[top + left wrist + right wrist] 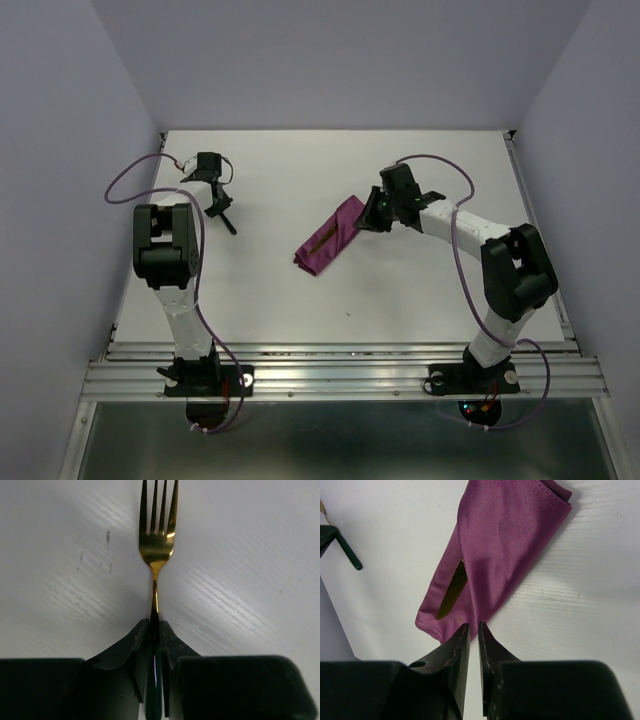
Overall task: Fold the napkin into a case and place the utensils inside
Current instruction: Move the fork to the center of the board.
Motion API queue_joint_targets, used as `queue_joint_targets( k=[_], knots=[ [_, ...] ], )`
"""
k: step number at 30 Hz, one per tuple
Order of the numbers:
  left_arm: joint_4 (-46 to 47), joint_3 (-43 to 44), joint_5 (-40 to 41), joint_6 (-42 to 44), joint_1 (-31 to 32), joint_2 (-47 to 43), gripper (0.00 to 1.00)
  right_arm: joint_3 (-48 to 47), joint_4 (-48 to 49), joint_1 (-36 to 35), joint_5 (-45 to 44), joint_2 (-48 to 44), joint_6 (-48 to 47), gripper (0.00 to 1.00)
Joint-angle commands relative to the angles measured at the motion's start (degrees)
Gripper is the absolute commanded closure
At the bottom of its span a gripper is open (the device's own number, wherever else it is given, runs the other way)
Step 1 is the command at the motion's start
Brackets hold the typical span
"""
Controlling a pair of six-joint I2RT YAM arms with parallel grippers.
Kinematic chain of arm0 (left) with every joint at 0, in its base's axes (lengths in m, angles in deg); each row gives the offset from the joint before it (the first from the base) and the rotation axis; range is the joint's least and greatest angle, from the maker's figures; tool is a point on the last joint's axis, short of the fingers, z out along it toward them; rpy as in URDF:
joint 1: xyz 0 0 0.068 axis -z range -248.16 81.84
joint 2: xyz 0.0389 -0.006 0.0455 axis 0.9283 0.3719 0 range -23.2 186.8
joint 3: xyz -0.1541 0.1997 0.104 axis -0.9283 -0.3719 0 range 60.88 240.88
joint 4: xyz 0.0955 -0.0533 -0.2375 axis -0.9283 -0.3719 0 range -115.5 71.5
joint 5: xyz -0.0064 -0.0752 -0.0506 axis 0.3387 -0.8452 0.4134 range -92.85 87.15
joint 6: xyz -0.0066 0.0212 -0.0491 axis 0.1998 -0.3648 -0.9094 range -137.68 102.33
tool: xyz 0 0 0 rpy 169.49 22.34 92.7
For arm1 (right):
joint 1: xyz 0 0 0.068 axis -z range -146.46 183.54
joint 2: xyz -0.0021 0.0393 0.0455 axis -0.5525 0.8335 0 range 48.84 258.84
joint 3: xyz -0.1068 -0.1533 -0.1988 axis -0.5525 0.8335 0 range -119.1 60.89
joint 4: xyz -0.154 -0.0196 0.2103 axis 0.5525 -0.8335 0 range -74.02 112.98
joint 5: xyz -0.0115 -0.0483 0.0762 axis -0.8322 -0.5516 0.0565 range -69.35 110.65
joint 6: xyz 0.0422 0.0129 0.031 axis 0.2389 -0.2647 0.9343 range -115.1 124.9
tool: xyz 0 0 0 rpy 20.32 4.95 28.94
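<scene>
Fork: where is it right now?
The fork is clamped in the left gripper, far left of the table in the top view, well left of the purple case.

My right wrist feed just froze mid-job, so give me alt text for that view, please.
The folded plum-purple case lies on the white table, with a gold knife blade showing from a slit near its edge. The right gripper, fingers almost closed, hovers above the table, clear of the case.
</scene>
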Motion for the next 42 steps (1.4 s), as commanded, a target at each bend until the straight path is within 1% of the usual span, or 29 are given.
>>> queue_joint_targets(
  k=[1,7,12,14,17,18,21,23,25,29,30,31,32,33,35,36,38,40,41,42],
  knots=[
    [-2.65,-6.35,-4.64,-3.92,0.34,-2.45,0.75,-0.18,0.98,-0.44,0.18,-1.92,-0.37,0.82],
    [0.42,-14.18,-6.75,-8.93,3.59,-9.13,0.75,0.17,0.98,-0.44,0.36,-2.62,-0.37,0.82],
    [0.6,-18.66,-5.79,-13.15,7.98,-13.69,0.72,1.22,0.98,-0.44,0.18,-3.76,-0.37,0.81],
    [0.95,-20.68,-5.96,-15.52,9.92,-15.02,0.68,1.66,0.98,-0.44,0.18,-4.29,-0.46,0.81],
    [1.13,-21.83,-7.01,-16.85,11.85,-17.39,0.61,2.28,0.98,-0.44,0.09,-4.99,-0.63,0.81],
    [1.13,-21.75,-7.28,-16.94,12.2,-17.83,0.57,2.37,0.98,-0.44,0.18,-5.08,-0.54,0.81],
    [0.17,-20.43,-7.72,-15.8,12.65,-19.76,0.48,2.63,0.98,-0.44,0.36,-5.52,-0.81,0.81],
    [-1.68,-18.24,-6.76,-14.75,12.65,-20.82,0.47,2.81,0.98,-0.44,0.18,-5.87,-0.81,0.81],
    [-2.56,-16.66,-6.14,-10.54,12.65,-21.88,0.46,2.98,0.98,-0.44,0.18,-6.14,-0.72,0.81],
    [-9.22,-13.13,-3.77,-4.3,13.0,-21.79,0.46,3.6,1.42,-0.44,0.27,-6.31,-0.46,0.81],
    [-10.02,-13.39,-3.42,-3.76,13.35,-21.96,0.41,3.69,1.59,-0.44,0.36,-6.14,-0.37,0.8],
    [-10.9,-13.83,-3.33,-3.32,13.52,-22.23,0.39,3.69,1.77,-0.44,0.53,-6.05,-0.37,0.8],
    [-10.82,-15.57,-4.19,-3.31,13.61,-22.84,0.37,3.6,1.95,-0.44,0.62,-5.87,-0.37,0.8],
    [-10.56,-16.46,-5.07,-3.4,13.79,-23.19,0.31,3.42,1.95,-0.44,0.71,-5.7,-0.37,0.8],
    [-8.98,-19.44,-7.96,-4.28,14.49,-24.16,0.26,3.07,1.95,-0.44,1.06,-4.91,-0.37,0.8],
    [-8.19,-20.33,-8.77,-4.54,15.54,-24.51,0.2,2.9,1.95,-0.44,1.15,-4.64,-0.37,0.8],
    [-5.38,-22.0,-10.0,-5.07,16.68,-25.04,0.19,2.9,2.04,-0.44,1.15,-4.47,-0.37,0.8],
    [-3.36,-23.59,-12.54,-5.33,17.3,-25.04,0.19,2.9,1.95,-0.44,1.24,-4.38,-0.46,0.8],
    [-1.7,-24.03,-12.9,-5.51,17.57,-24.78,0.21,2.9,2.03,-0.44,1.24,-4.38,-0.46,0.8],
    [-1.07,-24.2,-15.69,-5.69,17.66,-24.26,0.22,2.98,1.95,-0.44,1.24,-4.38,-0.46,0.8]
  ],
)
